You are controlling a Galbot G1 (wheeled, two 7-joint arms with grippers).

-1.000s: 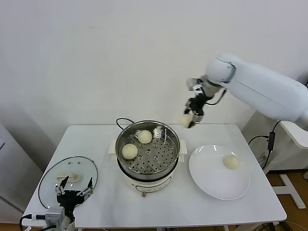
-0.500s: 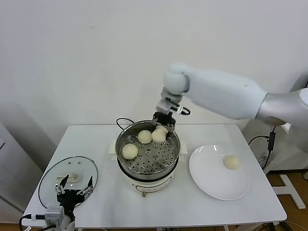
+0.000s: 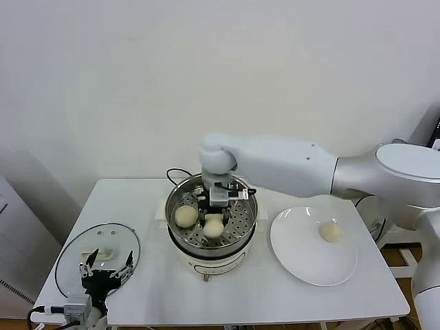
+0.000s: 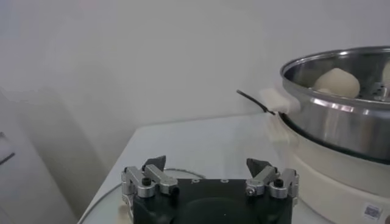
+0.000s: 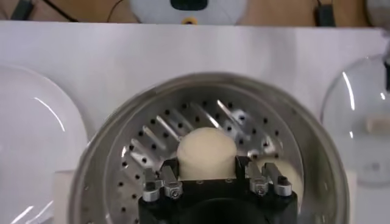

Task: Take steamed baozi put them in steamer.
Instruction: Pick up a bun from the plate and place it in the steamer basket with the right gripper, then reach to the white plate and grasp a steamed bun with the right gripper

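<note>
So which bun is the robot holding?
The baozi low in the steamer, pinched by the right gripper. Another sits loose beside it; one lies alone on the plate.

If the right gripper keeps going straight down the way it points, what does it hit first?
Probably the steamer floor: the right gripper, shut on a baozi, points down at the perforated metal; the gap is unclear.

You see pale cream-white baozi (image 3: 214,225), plain, unmarked. Steamer (image 3: 242,230): shiny silver steel, floor dotted with dark perforations; its base white. At the steamer's 3 o'clock, plate (image 3: 302,265): flat glossy white, with a cream bun (image 3: 331,232) on it. At 8 o'clock, glass lid (image 3: 72,251): clear, with a white handle. Table (image 3: 275,302): plain white. Cord (image 3: 176,172): black.
</note>
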